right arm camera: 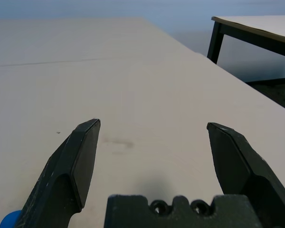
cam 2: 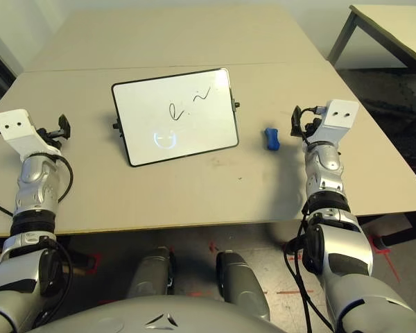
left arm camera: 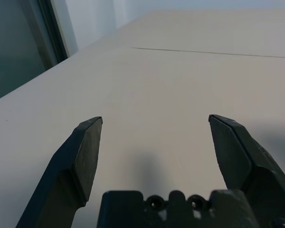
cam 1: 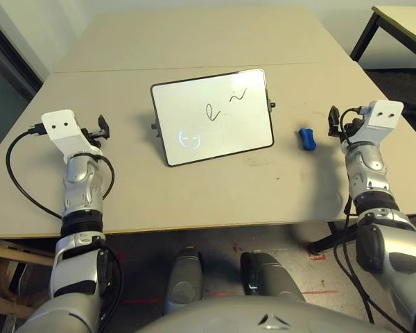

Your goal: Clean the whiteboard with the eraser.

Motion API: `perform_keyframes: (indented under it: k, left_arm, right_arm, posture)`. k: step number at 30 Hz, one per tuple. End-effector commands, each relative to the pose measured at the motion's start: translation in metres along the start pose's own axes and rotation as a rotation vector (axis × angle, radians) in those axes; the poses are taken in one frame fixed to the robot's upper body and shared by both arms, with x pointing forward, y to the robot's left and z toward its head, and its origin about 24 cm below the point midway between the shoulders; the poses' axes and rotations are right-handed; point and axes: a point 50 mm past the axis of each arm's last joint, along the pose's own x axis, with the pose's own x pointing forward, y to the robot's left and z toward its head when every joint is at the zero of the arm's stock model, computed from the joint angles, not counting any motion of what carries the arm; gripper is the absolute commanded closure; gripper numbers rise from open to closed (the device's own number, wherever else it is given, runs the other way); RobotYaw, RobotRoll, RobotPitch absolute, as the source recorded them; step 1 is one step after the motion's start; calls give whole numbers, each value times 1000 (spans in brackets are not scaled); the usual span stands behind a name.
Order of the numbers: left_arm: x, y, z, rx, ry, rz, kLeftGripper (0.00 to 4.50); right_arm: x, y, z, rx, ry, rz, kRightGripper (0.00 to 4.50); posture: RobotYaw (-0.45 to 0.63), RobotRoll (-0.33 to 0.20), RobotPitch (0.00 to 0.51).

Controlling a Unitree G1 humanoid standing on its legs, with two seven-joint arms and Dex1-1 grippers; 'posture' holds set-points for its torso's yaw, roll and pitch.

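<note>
Both grippers empty, fingers spread; eraser ungrasped.
Left gripper (cam 1: 102, 127) idles left of the whiteboard (cam 1: 215, 118), which lies mid-table, scribbles intact. Eraser (cam 1: 306, 138) lies just right of board, near right gripper (cam 1: 333, 119). Risk: a sideways reach nudges the small block away, or a loose pinch drops it.

Eraser (right arm camera: 9, 220) cut off at frame corner, behind gripper finger.

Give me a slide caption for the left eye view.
Scribbled whiteboard stands mid-table, blue eraser to its right, both open tools, left and right, waiting apart.
</note>
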Motion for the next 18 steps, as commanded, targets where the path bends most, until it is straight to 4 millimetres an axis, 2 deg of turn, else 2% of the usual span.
perform_keyframes:
  k: [1, 7, 11, 14, 18]
  left_arm:
    - [-3, 1, 0, 8, 8, -1, 0]
    - [0, 5, 8, 16, -4, -41, 0]
    - [9, 11, 26, 23, -51, -137, 0]
    - [12, 17, 40, 36, -80, -271, 0]
    - [10, 23, 55, 39, -70, -487, 0]
  right_arm:
    - [1, -1, 1, -10, -1, 4, 30]
    - [1, 7, 7, -11, -18, 47, 30]
    - [6, 15, 23, -13, 4, 57, 30]
    - [7, 22, 34, -20, 90, 86, 30]
    - [5, 31, 44, 14, 288, 151, 30]
  posture:
    - [304, 0, 79]
    - [279, 0, 84]
    - [292, 0, 81]
    - [288, 0, 88]
    - [289, 0, 92]
